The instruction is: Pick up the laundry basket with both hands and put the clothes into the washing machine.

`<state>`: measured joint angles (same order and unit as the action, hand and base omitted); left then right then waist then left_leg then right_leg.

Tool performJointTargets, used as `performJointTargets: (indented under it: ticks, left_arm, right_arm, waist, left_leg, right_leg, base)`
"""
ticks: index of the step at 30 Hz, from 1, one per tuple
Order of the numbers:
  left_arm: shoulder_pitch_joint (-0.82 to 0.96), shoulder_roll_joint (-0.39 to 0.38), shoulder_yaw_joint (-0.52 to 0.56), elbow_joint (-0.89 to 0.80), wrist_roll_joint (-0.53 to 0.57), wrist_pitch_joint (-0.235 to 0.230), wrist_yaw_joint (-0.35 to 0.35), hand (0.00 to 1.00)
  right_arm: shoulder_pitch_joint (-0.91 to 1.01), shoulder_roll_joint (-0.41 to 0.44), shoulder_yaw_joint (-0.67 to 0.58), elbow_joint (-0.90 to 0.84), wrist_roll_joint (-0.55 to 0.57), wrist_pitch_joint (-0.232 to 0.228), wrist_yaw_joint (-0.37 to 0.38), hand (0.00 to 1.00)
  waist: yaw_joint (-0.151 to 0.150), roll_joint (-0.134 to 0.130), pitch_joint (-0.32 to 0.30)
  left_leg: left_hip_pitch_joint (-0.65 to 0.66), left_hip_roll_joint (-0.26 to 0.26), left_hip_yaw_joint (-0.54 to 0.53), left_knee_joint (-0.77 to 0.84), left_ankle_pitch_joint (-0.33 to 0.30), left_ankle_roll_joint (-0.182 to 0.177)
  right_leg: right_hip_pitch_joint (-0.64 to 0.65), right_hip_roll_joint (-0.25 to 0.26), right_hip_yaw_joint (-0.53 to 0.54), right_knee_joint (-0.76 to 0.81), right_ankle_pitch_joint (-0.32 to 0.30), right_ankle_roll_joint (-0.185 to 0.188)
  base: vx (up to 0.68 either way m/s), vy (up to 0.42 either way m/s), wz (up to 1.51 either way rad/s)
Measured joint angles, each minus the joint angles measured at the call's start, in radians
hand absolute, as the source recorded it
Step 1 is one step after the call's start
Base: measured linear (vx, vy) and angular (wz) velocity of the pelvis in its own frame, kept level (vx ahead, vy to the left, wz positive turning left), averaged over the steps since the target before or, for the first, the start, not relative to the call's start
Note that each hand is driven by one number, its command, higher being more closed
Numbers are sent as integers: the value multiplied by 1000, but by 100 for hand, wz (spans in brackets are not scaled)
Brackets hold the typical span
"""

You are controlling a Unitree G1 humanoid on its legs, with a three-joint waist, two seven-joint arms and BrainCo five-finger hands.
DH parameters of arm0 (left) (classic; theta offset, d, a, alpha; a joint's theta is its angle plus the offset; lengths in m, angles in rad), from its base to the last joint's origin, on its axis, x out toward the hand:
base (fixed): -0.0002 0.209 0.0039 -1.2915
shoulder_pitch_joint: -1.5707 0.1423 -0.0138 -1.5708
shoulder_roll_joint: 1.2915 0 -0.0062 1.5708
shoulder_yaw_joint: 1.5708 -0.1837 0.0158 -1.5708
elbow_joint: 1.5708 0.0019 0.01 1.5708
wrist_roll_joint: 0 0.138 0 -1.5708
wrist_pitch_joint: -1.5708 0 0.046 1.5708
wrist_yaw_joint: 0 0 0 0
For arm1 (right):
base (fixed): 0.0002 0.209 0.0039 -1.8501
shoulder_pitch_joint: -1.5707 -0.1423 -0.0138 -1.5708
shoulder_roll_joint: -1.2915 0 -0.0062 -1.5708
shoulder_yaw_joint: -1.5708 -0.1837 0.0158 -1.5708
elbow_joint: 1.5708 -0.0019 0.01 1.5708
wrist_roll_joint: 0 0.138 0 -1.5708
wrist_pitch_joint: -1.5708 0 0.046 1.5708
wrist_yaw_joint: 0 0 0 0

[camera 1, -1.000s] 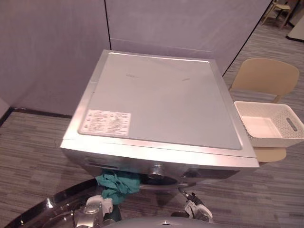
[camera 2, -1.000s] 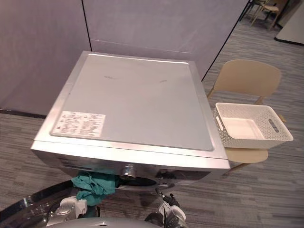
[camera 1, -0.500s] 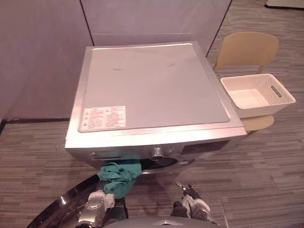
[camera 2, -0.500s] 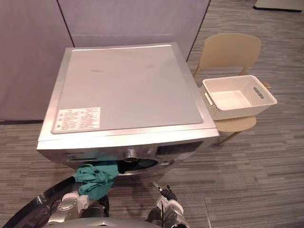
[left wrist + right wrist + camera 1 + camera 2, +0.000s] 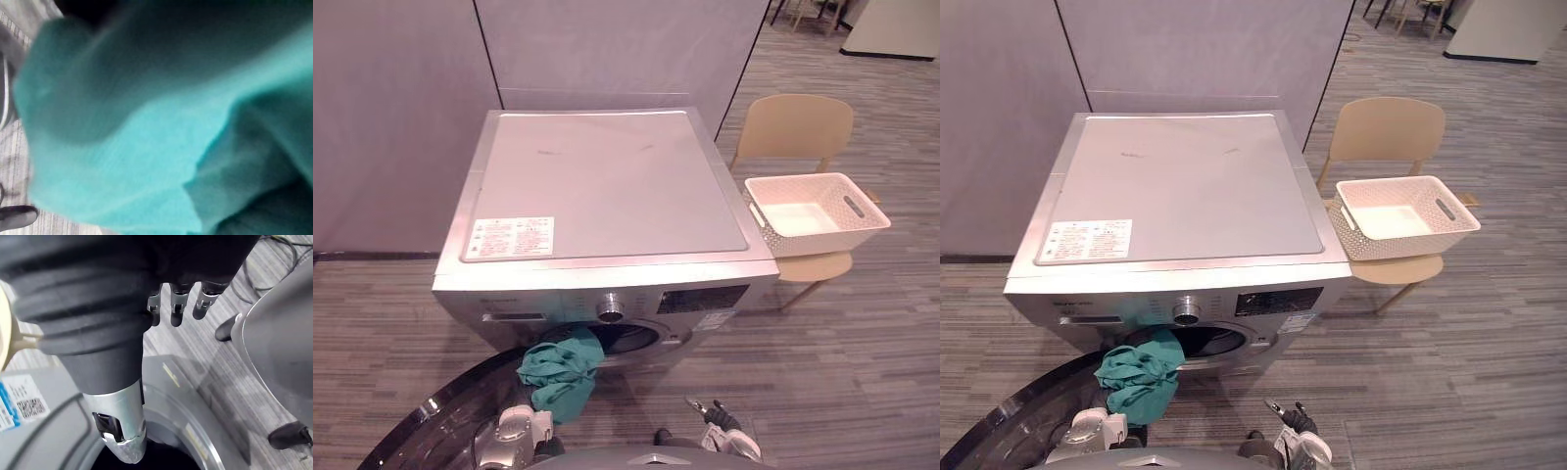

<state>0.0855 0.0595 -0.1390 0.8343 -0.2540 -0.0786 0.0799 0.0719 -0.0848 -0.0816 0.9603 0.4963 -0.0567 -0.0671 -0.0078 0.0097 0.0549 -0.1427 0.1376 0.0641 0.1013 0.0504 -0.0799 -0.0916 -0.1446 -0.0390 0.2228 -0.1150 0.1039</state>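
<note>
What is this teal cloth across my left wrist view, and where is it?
Observer: It is a teal garment held in the left robot hand, in front of the washing machine's opening.
Operator: Where is the laundry basket?
Observer: The white laundry basket sits empty on a beige chair just to the right of the machine.
Operator: Is the right robot hand carrying anything?
Observer: No, the right robot hand is open and holds nothing, low in front of the machine.
</note>
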Motion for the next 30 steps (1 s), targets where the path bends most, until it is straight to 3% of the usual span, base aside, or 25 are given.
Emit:
performJointTargets:
  ticks: [2, 3, 4, 5, 8, 13, 21, 24, 27, 30]
  left_arm:
    - [10, 0, 1, -2, 2, 0, -1, 100]
    - [13, 0, 10, -4, 3, 2, -1, 100]
    - [13, -5, 15, -6, 3, 4, -1, 100]
    - [34, -17, 19, -15, 3, 7, -1, 100]
    - [45, -8, 24, -51, 3, 12, 1, 100]
    - [45, 11, 33, -55, 12, 13, 1, 100]
    - [18, 7, 15, -13, 21, 13, -1, 100]
    - [5, 7, -2, 3, 22, 13, -2, 100]
    - [-35, -2, -23, -21, 21, 13, -8, 100]
    - [-70, -10, -47, -109, 19, 12, -9, 100]
  right_arm:
    - [-1, -2, 0, -2, -21, 1, 1, 0]
    - [7, 9, -3, 1, -26, 1, 2, 0]
    - [5, 6, -5, -1, -29, 1, 2, 0]
    - [-1, -8, 1, -3, -30, 0, 2, 0]
    - [-5, -5, 0, 0, -31, 4, 2, 0]
    - [-16, 23, 0, 7, -30, 10, 0, 0]
    - [-22, 26, -13, 49, -32, 10, -1, 0]
    - [-27, 26, -19, 58, -33, 10, -1, 0]
    - [-47, 27, -19, 20, -33, 10, -1, 0]
    - [-64, 29, -11, -76, -32, 8, -2, 0]
  waist:
    - [2, 2, 0]
    - [-4, -24, 5]
    - [-4, -21, 13]
    - [2, 15, 3]
    - [-3, 16, 0]
    - [-2, -14, -7]
    - [-7, -18, -14]
    - [-11, -28, 4]
    - [-7, -30, 66]
    - [-2, -32, 141]
  left_leg:
    - [51, -33, 4, -119, 5, 40]
    - [50, -61, 18, -82, -14, 53]
    - [26, -74, 19, 28, -34, 50]
    - [32, -76, 21, 58, -107, 33]
    - [40, -94, 13, 26, -97, 35]
    - [68, -103, 10, -22, -72, 29]
    - [92, -99, 11, -72, -65, 27]
    - [92, -99, 18, -69, -66, 27]
    - [-5, -76, 31, 57, -118, 26]
    - [-187, -52, 50, 289, -210, 32]
  right_leg:
    - [8, -21, 3, -14, -7, -8]
    - [15, -51, 11, -34, -8, -12]
    - [19, -59, 17, -32, -10, -14]
    - [25, -47, 40, -38, -5, -3]
    - [52, -45, 77, -94, 18, 10]
    - [85, -43, 79, -162, 49, 4]
    - [93, -34, 79, -183, 51, 0]
    - [87, -33, 82, -171, 40, -30]
    - [-16, -16, 87, -48, 24, -48]
    - [-199, -11, 96, 151, -33, -4]
  base:
    - [-95, 48, 28]
    - [-35, 89, 30]
    - [20, 68, 16]
    - [19, 87, 4]
    - [8, 61, 10]
    - [66, 11, 1]
    - [85, -29, -3]
    - [23, -4, -3]
    - [-84, -8, -15]
    - [-162, 16, -27]
